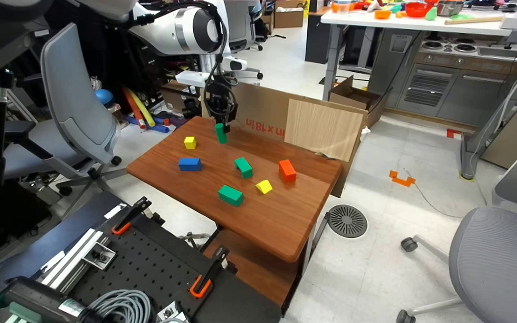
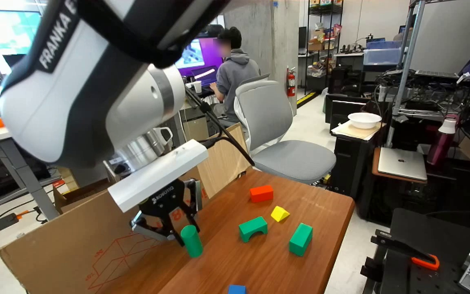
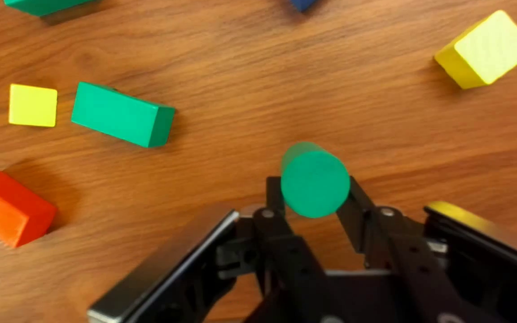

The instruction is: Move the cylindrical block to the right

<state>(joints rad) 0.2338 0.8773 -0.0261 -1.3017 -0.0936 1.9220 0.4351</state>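
The cylindrical block is a green round-sided block (image 1: pixel 221 134) held nearly upright near the back edge of the wooden table (image 1: pixel 258 220). It also shows in an exterior view (image 2: pixel 193 246) and in the wrist view (image 3: pixel 315 179), where I see its round top face. My gripper (image 3: pixel 314 197) has one black finger against each side of the block, shut on it near its upper part. The gripper also shows in an exterior view (image 2: pixel 187 236), pointing down at the block. I cannot tell whether the block's bottom touches the table or is slightly raised.
On the table lie a yellow cube (image 1: pixel 190 142), a blue block (image 1: pixel 190 164), a green arch block (image 1: pixel 243 167), a green rectangular block (image 1: pixel 230 195), a yellow wedge (image 1: pixel 264 186) and an orange-red block (image 1: pixel 287 171). A cardboard panel (image 1: pixel 258 107) stands along the back edge.
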